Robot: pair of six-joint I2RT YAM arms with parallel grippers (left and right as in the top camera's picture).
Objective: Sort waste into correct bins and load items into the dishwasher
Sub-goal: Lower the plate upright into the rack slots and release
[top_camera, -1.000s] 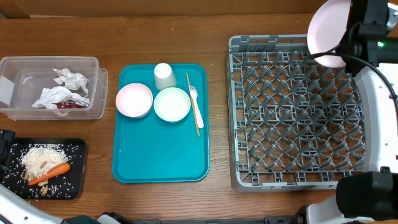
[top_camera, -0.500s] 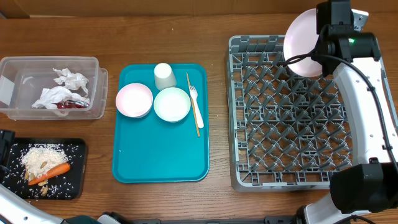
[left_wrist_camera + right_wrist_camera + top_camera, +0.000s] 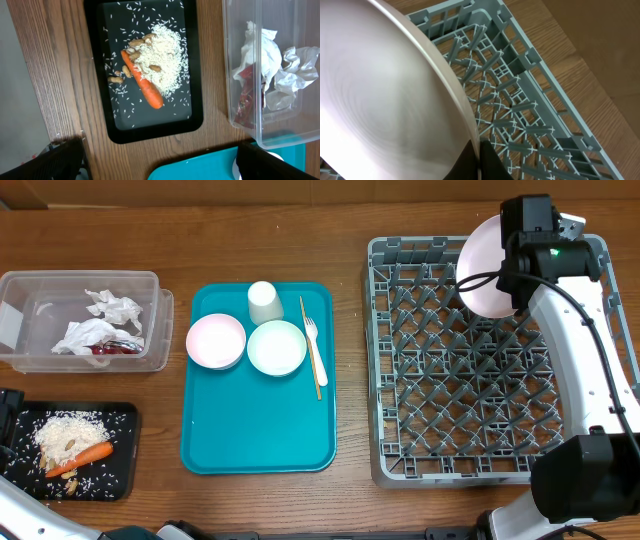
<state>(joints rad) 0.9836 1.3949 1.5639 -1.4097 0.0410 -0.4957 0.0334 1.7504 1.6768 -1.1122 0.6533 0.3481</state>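
My right gripper point(image 3: 479, 152) is shut on the rim of a pale pink plate point(image 3: 483, 272), held on edge over the back right rows of the grey dishwasher rack point(image 3: 470, 380); the plate point(image 3: 385, 100) fills the left half of the right wrist view. On the teal tray point(image 3: 258, 425) lie a pink bowl point(image 3: 215, 340), a white bowl point(image 3: 277, 347), a cup point(image 3: 264, 302), a fork point(image 3: 317, 350) and a wooden stick point(image 3: 310, 345). My left gripper point(image 3: 162, 167) hangs open above the black tray point(image 3: 100, 100), which holds rice point(image 3: 162, 60) and a carrot point(image 3: 142, 85).
The clear tub point(image 3: 30, 290) at the far left holds crumpled napkins point(image 3: 100, 320) and a red wrapper point(image 3: 112, 348). The black tray point(image 3: 122, 470) sits just in front of it. Bare wood separates the teal tray from the rack.
The right arm has carried the pink plate from over the rack's back edge leftward and down over the rack's back rows. The left arm has not moved.
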